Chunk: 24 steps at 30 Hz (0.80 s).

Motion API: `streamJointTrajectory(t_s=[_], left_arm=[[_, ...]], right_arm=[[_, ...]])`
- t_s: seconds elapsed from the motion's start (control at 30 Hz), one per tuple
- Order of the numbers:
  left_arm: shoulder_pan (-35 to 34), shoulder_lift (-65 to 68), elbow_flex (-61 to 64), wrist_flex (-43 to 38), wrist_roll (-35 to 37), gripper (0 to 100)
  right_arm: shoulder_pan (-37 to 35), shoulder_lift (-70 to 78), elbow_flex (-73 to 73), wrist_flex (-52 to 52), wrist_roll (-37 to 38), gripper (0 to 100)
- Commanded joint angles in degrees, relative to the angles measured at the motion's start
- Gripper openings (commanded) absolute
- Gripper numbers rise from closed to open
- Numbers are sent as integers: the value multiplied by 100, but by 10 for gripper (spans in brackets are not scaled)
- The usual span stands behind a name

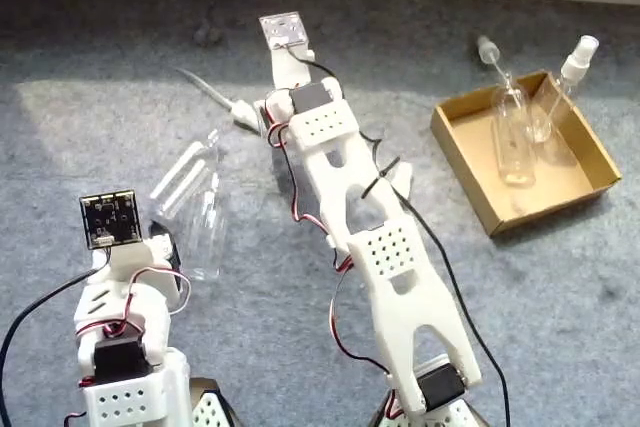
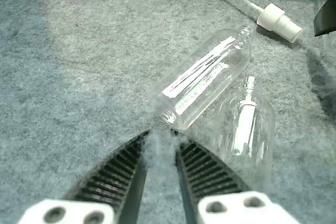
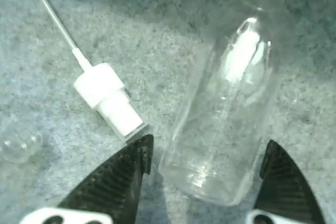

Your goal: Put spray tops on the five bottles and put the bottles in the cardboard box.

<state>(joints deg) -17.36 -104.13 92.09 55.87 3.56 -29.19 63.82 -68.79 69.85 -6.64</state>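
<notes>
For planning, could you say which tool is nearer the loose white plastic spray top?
Right: the right tool is beside the white spray top; the left tool lies farther off, past two clear bottles.

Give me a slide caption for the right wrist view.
Open right gripper flanks a clear bottle, a loose spray top lying beside it.

Count: 5 bottles: 2 boxed bottles (image 1: 513, 137) (image 1: 543, 112) far right, 2 left bottles (image 2: 202, 80) (image 2: 247, 129), 1 centre bottle (image 3: 226, 103). 3 spray tops: 2 fitted tops (image 1: 487, 49) (image 1: 583, 52), 1 loose top (image 3: 107, 100). 1 cardboard box (image 1: 470, 152). 2 arms (image 1: 390, 257) (image 1: 125, 347).
</notes>
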Motion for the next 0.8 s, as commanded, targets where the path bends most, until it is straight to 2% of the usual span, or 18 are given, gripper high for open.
streamJointTrajectory(t_s=[0.0,0.1,0.3,0.47,0.6,0.77], left_arm=[[233,-40,-40,-79,-26,7],[233,-40,-40,-79,-26,8],[233,-40,57,-114,-26,10],[242,-40,66,-114,-26,11],[242,-40,66,-114,-26,11],[242,-40,84,-114,-26,11]], right_arm=[[233,-189,-57,-110,-53,208],[338,-145,-57,-171,-53,160],[505,-198,-66,66,-26,156],[549,-215,-980,1103,-18,156],[532,-215,-2334,2018,-9,156],[426,-462,-3459,3029,571,156]])
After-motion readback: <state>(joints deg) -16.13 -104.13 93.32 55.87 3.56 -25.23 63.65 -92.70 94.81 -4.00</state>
